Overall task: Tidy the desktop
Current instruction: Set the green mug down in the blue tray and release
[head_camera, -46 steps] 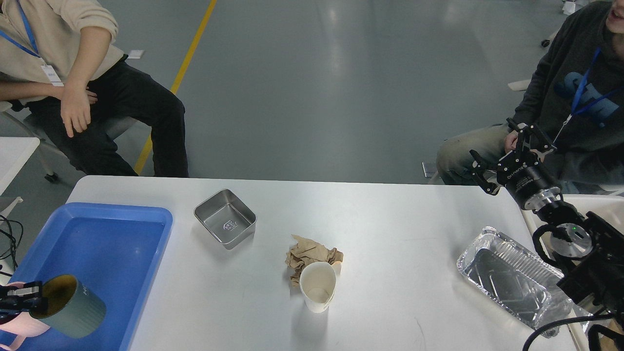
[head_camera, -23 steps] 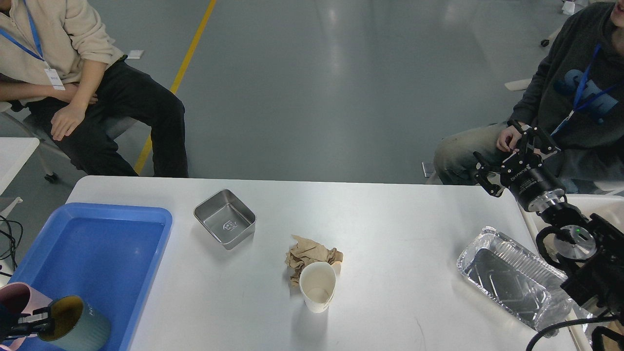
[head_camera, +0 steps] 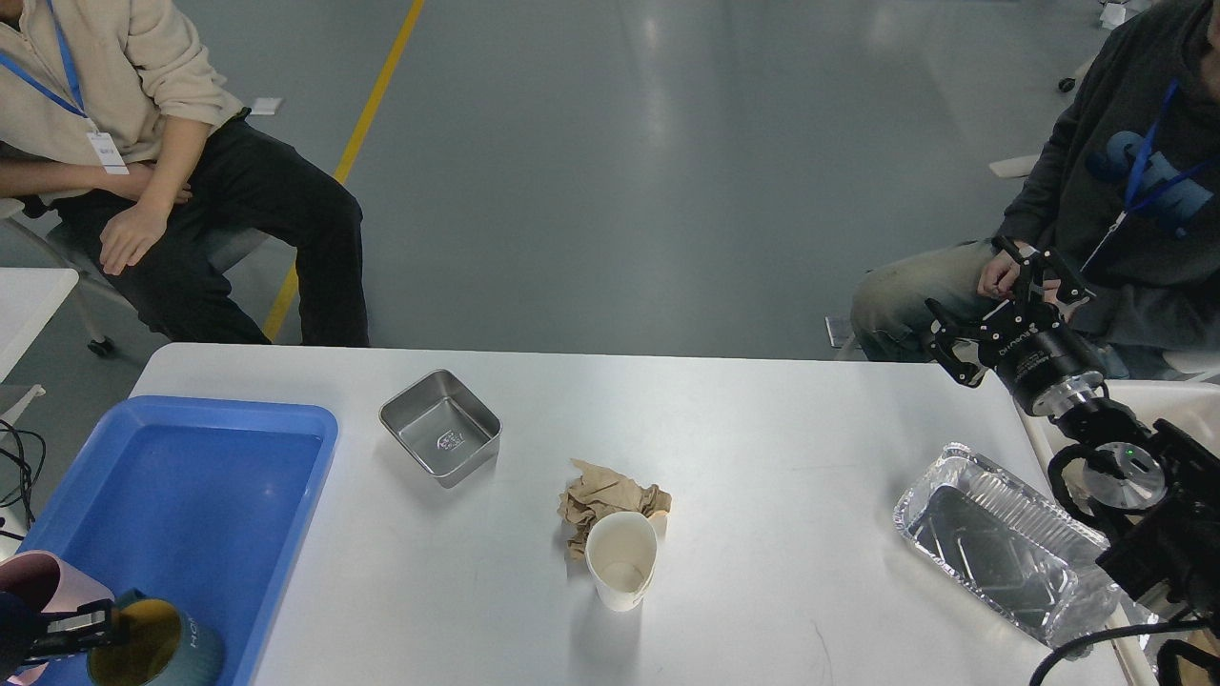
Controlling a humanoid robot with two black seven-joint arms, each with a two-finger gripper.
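The white desktop (head_camera: pixel 762 429) carries a square steel container (head_camera: pixel 440 427), a crumpled brown paper (head_camera: pixel 610 497), a white paper cup (head_camera: pixel 621 560) standing right in front of the paper, and a foil tray (head_camera: pixel 1001 538) at the right edge. At the bottom left, my left gripper (head_camera: pixel 81 631) is opening to let go of the rim of a dark green mug (head_camera: pixel 162 653), tilted over the near end of the blue tray (head_camera: pixel 191 476). Most of that gripper is cut off by the frame. Beyond the table's far right corner, my right gripper (head_camera: pixel 996 297) hangs open and holds nothing.
A pink mug (head_camera: pixel 38 579) shows at the bottom left beside the green one. One person sits beyond the far left corner (head_camera: pixel 172 143) and another at the far right (head_camera: pixel 1125 210), close behind my right gripper. A pale bin edge (head_camera: pixel 1177 400) lies right of the table.
My left gripper has carried the green mug downward and toward the near edge of the blue tray. The right gripper shifted only slightly. The pink mug has come further into view.
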